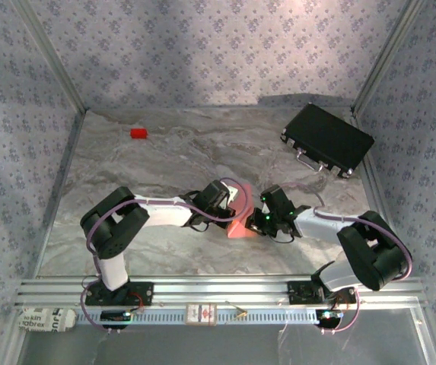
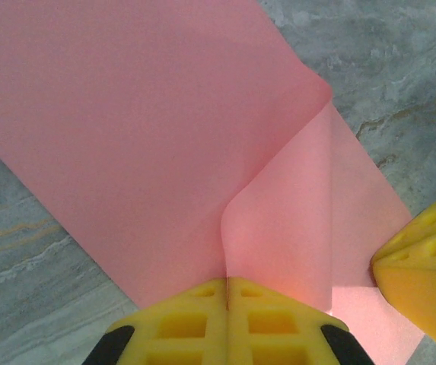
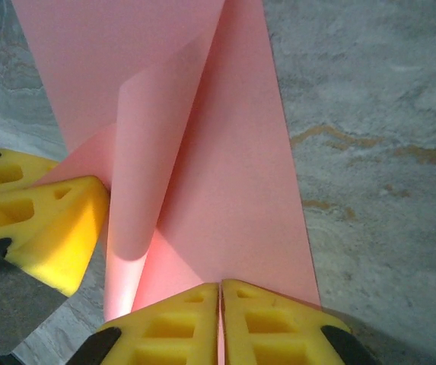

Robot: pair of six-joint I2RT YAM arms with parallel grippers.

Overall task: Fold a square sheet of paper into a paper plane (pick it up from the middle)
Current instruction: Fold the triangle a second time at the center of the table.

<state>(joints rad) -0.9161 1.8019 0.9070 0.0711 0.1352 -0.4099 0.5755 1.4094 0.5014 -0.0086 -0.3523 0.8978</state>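
1. The sheet of paper (image 1: pixel 239 228) lies near the middle of the marbled table (image 1: pixel 164 163), between the two wrists. From above the arms cover most of it, leaving salmon-pink slivers.
2. The left gripper (image 2: pixel 227 285) has its yellow fingers pressed together on the sheet's near edge, right where a raised fold begins (the flap curves up and bends over rather than lying flat).
3. The right gripper (image 3: pixel 221 287) is still slightly open at the sheet's edge, with a loose curl standing just to its left.
4. Each wrist view catches the other gripper's yellow finger at its margin, cut off by the frame and close against the paper.
5. The sheet's far corners run out of both wrist views, so its full outline cannot be told.
6. A red block (image 1: pixel 138 133) and a black case (image 1: pixel 326 140) sit well apart from the sheet, toward the far side.
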